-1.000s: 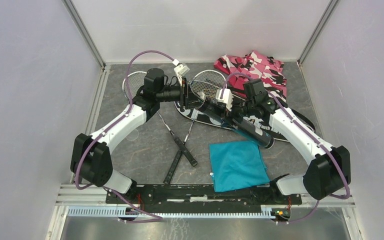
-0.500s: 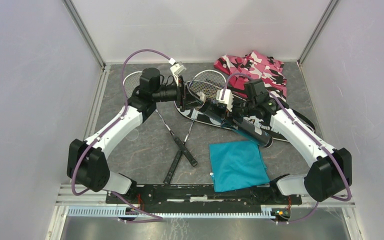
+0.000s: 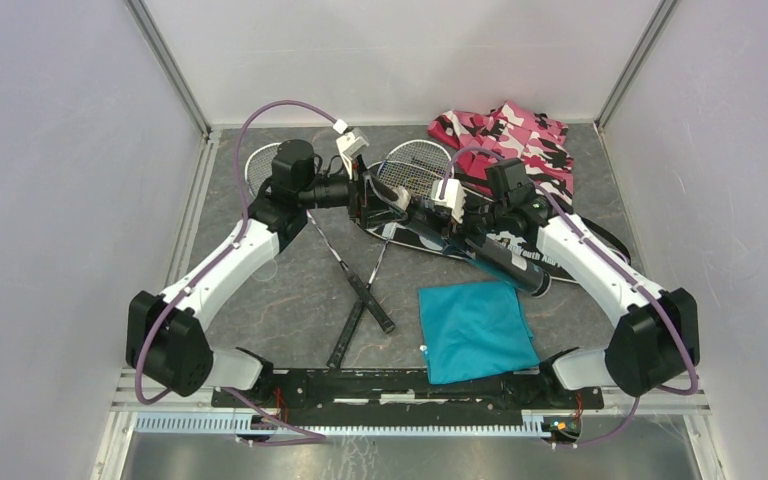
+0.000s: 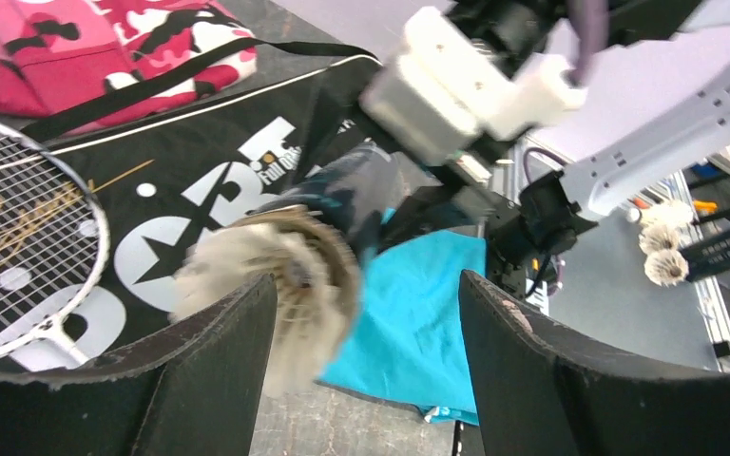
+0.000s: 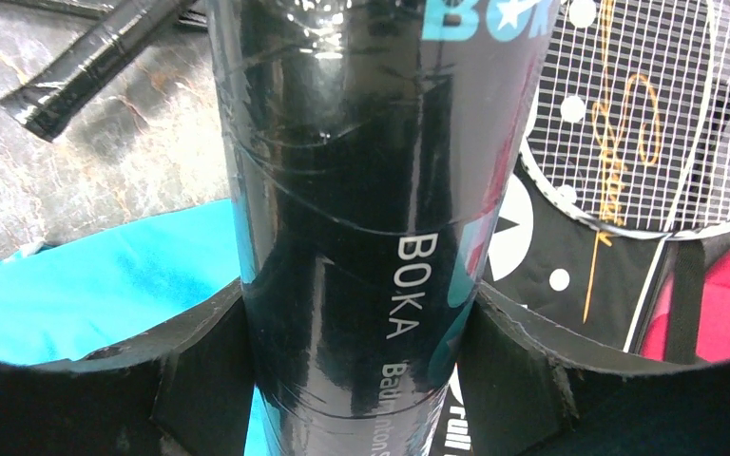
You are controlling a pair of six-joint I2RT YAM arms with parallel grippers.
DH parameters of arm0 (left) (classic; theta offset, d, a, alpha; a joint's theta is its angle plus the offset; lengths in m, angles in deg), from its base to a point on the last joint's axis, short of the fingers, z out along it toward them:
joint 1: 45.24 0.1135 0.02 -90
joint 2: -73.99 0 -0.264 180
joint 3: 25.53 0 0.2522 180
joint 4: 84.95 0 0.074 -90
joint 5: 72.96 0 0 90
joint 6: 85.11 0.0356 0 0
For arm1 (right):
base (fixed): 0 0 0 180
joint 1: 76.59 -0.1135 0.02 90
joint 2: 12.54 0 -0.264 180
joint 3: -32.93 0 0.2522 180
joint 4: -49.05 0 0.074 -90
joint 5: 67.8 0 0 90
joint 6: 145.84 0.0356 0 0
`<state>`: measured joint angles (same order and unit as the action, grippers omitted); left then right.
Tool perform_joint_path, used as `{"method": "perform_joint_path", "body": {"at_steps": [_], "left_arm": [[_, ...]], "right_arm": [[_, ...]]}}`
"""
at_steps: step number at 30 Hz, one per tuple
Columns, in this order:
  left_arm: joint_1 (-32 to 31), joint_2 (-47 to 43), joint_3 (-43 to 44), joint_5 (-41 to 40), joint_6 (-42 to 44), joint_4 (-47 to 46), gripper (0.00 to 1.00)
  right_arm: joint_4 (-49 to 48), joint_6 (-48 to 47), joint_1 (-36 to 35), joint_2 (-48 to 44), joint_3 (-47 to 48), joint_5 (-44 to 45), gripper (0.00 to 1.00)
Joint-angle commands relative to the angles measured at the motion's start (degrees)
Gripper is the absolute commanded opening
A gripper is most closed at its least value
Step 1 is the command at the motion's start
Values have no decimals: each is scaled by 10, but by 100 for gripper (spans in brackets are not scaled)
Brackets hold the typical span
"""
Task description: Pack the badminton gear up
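Nearest lies the teal cloth (image 3: 475, 330), with the crossed racquets (image 3: 364, 296) to its left. Farther back, the right gripper (image 5: 361, 313) pinches the black tube (image 5: 342, 142), which slants above the SPORT bag (image 4: 200, 180). The left gripper (image 4: 369, 294) has its jaws spread around a shuttlecock (image 4: 266, 275) at the tube's left mouth. The camouflage fabric (image 3: 515, 135) lies farthest.

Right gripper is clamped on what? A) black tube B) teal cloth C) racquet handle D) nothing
A: in the right wrist view, the right gripper closes on either side of the black tube marked BOKA.
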<state>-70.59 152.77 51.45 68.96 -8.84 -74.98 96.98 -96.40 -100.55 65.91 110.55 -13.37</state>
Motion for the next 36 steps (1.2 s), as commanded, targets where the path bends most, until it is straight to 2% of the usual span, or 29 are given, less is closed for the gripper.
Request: {"method": "perform_joint_path", "body": {"at_steps": [1,5,17,22,27,30,33,36], "left_arm": [[-10,-25,11,42,27,-10,77],[-11,-25,9,49,29,-10,78],[-13,-10,9,4,88,34,80],[-43,8,15,15,121,79,74],[-61,26,21,31,128,86,61],[-73,40,28,49,126,87,58],[-97,55,41,58,146,107,58],[-120,72,63,62,195,154,65]], "right_arm": [[-21,2,2,13,5,18,29],[-19,2,3,15,7,18,29],[-16,1,3,7,14,-3,29],[-13,6,2,10,25,-10,29],[-13,8,3,11,28,-17,29],[-13,11,3,10,29,-28,29],[-15,15,3,10,29,-41,29],[-17,17,2,9,28,-50,29]]}}
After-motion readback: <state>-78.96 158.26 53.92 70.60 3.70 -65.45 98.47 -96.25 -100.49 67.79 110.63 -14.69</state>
